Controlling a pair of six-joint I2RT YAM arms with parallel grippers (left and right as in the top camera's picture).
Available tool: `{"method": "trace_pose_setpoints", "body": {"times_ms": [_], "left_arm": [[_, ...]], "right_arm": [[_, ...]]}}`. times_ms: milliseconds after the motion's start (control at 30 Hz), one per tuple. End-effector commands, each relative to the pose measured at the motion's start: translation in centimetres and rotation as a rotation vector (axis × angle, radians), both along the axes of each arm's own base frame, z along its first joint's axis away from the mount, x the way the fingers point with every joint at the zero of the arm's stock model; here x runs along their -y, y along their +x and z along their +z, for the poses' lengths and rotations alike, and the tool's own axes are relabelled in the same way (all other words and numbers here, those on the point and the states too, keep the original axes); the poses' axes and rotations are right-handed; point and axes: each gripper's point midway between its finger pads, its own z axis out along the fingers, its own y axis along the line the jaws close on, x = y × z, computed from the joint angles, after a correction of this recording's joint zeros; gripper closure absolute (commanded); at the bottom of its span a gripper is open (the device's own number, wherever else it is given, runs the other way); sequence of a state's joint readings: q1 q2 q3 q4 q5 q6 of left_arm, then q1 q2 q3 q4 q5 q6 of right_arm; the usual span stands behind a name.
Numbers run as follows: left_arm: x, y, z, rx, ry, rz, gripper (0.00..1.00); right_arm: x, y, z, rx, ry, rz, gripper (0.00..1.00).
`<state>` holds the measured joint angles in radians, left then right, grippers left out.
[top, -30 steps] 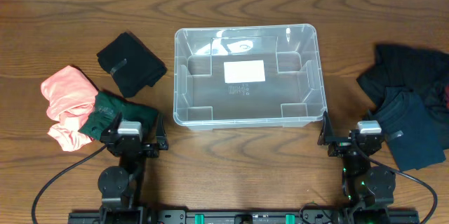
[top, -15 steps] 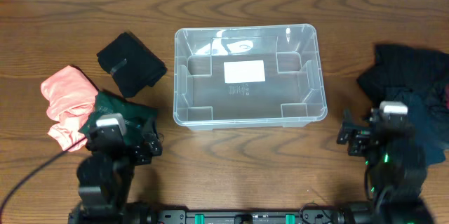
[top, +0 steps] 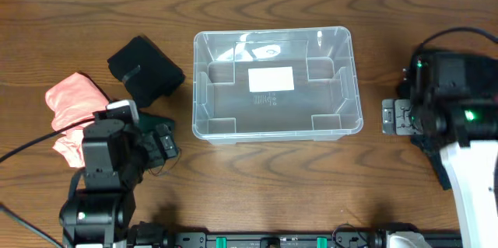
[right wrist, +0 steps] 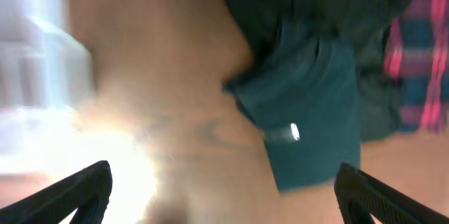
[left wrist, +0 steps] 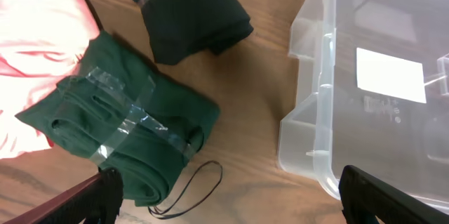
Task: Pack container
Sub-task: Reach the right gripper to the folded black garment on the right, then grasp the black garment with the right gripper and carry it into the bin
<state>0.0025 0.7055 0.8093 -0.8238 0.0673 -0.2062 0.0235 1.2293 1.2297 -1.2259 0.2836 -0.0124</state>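
Observation:
The clear container (top: pixel 233 85) stands empty at the table's middle, a white label on its base; its corner shows in the left wrist view (left wrist: pixel 316 112). My left gripper (top: pixel 163 145) is open and empty over a taped green folded garment (left wrist: pixel 119 136), left of the container (left wrist: pixel 228 196). A black folded garment (top: pixel 144 69) and a pink one (top: pixel 70 104) lie to the left. My right gripper (top: pixel 393 117) is open and empty right of the container. Its blurred wrist view (right wrist: pixel 224 189) shows a dark teal garment (right wrist: pixel 309 119).
A thin black cord loop (left wrist: pixel 189 192) lies on the wood beside the green garment. A pink plaid cloth (right wrist: pixel 414 62) lies beyond the teal garment among dark clothes. My right arm hides most of that pile from overhead.
Both arms have lifted from their rest pose at the front edge. The left has moved back over the green garment. The right has moved back and right over the dark clothes.

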Motion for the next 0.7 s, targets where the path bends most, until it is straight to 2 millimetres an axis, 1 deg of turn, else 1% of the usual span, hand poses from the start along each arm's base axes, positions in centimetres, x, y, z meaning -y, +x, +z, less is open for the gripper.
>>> {"method": "trace_pose_setpoints", "body": {"times_ms": [0, 100, 200, 300, 433, 667], "left_arm": [[-0.2, 0.2, 0.5, 0.006, 0.002, 0.011, 0.02], [-0.2, 0.2, 0.5, 0.008, 0.002, 0.011, 0.02], [-0.2, 0.3, 0.6, 0.010, 0.002, 0.011, 0.02], [-0.2, 0.3, 0.5, 0.009, 0.002, 0.011, 0.02], [-0.2, 0.3, 0.5, 0.009, 0.002, 0.011, 0.02], [-0.2, 0.2, 0.5, 0.006, 0.002, 0.011, 0.02]], "right_arm": [[3.0, -1.3, -3.2, -0.199, -0.113, -0.052, 0.01], [4.2, -2.2, -6.7, -0.359, -0.128, -0.084, 0.01], [6.5, -2.6, -8.8, -0.448, -0.225, -0.170, 0.01], [7.2, -2.4, -11.0, -0.527, -0.244, -0.188, 0.01], [9.0, -2.5, -12.2, -0.571, -0.354, -0.267, 0.01], [10.4, -2.0, -15.2, -0.586, -0.345, -0.323, 0.01]]}}
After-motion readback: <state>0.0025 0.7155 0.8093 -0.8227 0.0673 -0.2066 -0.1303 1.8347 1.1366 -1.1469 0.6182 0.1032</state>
